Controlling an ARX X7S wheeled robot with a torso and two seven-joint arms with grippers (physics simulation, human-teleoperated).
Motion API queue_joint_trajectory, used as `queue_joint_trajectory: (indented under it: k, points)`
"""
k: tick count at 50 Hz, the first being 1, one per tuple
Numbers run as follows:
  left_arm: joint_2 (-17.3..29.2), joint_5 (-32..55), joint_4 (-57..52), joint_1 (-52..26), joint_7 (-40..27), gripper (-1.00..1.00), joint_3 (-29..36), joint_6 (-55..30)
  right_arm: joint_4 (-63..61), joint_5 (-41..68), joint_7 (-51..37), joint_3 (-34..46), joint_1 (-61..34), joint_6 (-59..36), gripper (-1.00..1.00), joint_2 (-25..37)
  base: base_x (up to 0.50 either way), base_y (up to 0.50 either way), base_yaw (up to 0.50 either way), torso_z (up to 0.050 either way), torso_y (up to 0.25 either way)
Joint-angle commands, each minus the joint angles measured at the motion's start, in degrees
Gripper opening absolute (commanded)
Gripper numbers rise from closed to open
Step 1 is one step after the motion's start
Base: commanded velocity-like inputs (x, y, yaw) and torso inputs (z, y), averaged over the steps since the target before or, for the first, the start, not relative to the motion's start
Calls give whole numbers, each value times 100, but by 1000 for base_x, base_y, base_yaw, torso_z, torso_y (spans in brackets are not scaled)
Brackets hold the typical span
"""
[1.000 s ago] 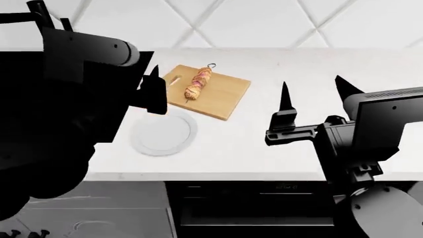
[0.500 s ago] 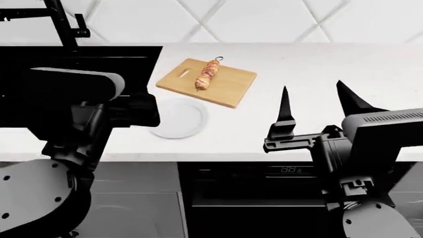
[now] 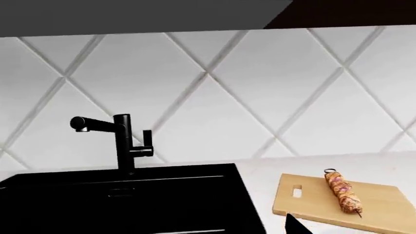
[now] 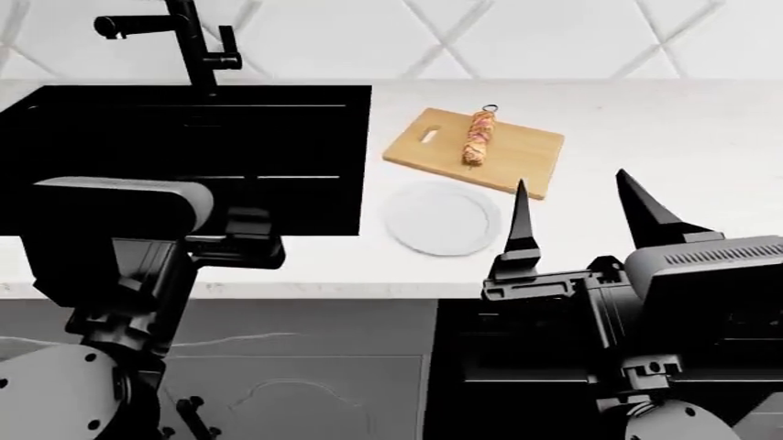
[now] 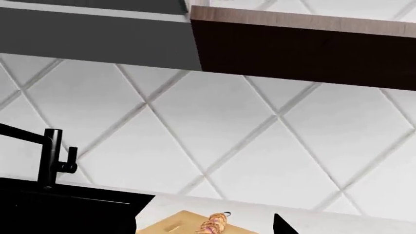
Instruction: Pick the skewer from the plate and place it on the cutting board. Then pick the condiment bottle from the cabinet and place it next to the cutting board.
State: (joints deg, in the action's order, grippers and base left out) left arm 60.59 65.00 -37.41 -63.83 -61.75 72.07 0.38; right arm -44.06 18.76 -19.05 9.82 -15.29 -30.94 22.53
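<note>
Skewer point(image 4: 478, 137) on cutting board point(image 4: 529, 158) (plate point(image 4: 443, 218) seemingly bare).

The left gripper point(image 4: 263, 243) is mostly masked by its own black housing in the head view, so its jaw stance cannot be read; the left wrist view's edge crops the cutting board point(image 3: 383, 207), and two fingertips poke into the right wrist view

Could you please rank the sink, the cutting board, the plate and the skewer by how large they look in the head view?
1. Sink, clearly largest.
2. Cutting board.
3. Plate, close to the board and nearer the camera, so that order is unsure.
4. Skewer, smallest.
</note>
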Motion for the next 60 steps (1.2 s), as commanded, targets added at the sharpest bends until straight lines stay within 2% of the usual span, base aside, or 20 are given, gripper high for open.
queue_joint_trajectory:
  k: [1, 55, 60]
  points:
    - [33, -39, -73, 93, -32, 100, 3, 59, 38, 38, 12, -21, 130, 193, 100, -16, 0, 500, 0, 0, 0]
    - [-26, -91, -114, 260, -39, 100, -17, 86, 195, 170, 30, -4, 259, 526, 100, 4, 0, 500, 0, 0, 0]
    - [-48, -74, -120, 239, -34, 100, -21, 53, 215, 171, 35, 13, 248, 538, 100, 10, 0, 44, 0, 0, 0]
